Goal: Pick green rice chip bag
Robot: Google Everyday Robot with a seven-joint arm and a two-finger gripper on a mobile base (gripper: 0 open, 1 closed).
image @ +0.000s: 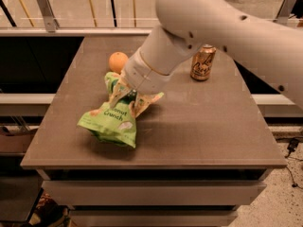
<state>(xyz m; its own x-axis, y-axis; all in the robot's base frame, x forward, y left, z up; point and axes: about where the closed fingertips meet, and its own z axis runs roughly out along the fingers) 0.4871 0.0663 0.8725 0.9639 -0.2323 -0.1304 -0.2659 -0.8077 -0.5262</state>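
Observation:
The green rice chip bag [111, 122] is a crinkly light-green pouch with "Coconut Crunch" lettering. It hangs tilted from my gripper [129, 100], low over the left part of the brown table [199, 126], with a shadow under its lower end. The gripper comes down from the big white arm [203, 27] and is shut on the bag's upper end, one tan finger on each side of it. The top of the bag is partly hidden behind the wrist.
An orange [118, 61] lies on the table just behind the bag. A gold drink can [203, 63] stands upright at the back right. A rail runs behind the table, with dark gaps at its left and right sides; the front edge is near.

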